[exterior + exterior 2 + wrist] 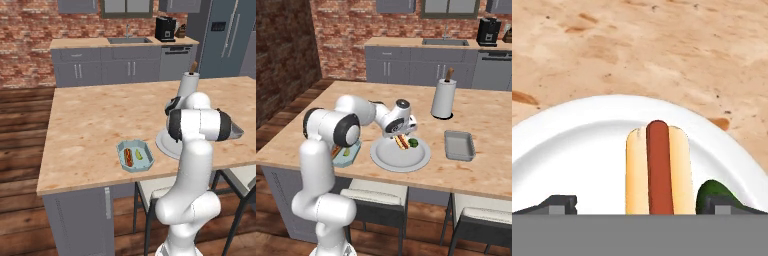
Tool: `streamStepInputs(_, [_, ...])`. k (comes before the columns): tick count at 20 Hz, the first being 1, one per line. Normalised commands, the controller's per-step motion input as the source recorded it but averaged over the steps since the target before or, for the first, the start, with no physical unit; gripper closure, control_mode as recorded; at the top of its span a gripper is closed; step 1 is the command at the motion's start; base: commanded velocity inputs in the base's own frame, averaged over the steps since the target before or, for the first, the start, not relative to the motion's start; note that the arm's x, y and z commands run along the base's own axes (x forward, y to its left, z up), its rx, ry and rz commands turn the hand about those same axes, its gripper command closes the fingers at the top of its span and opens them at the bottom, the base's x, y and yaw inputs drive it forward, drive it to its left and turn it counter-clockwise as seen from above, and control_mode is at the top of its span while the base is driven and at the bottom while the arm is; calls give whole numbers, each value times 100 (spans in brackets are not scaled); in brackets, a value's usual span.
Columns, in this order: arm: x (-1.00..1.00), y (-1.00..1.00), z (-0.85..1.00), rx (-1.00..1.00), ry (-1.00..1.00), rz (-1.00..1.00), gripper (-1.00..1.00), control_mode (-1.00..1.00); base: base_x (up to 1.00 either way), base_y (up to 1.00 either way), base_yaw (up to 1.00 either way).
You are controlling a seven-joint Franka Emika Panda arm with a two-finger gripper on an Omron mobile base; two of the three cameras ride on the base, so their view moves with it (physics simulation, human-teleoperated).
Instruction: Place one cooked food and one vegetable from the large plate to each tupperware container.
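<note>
The large plate point(387, 156) point(587, 112) lies near the counter's front edge with a hot dog point(401, 142) point(659, 170) and a dark green vegetable point(414, 142) point(711, 192) on it. My gripper point(402, 133) point(641, 205) hovers just over the plate, open, its fingertips point(559, 204) standing on either side of the hot dog and holding nothing. To the plate's left sits the light blue tupperware container point(145, 149) point(353, 152), holding a hot dog point(128, 157) and a green vegetable piece point(139, 154). The grey tupperware container point(459, 145) rests to the plate's right, empty.
A paper towel roll point(444, 99) point(189, 84) stands upright on the counter behind the plate. Two stools point(376, 197) are tucked under the counter's front edge. A back counter with a sink point(129, 40) and a coffee machine point(165, 28) runs along the brick wall.
</note>
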Motion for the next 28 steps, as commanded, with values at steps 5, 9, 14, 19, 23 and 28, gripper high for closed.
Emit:
streamStepInputs(5, [31,-1,-18,-1,7,1,-100,-100,0,0,0])
streamStepInputs(9, [11,0,-20,-1,4,1,-100,-100,0,0,0])
streamStepInputs(14, [0,0,-27,-2,7,0,-100,-100,0,0,0])
streamStepInputs(19, [0,0,-34,0,7,1,-100,-100,0,0,0])
streamStepInputs(23, [0,0,-33,0,4,2,-100,-100,0,0,0])
streamStepInputs(28, [-2,2,-22,0,1,3,100,-100,0,0,0])
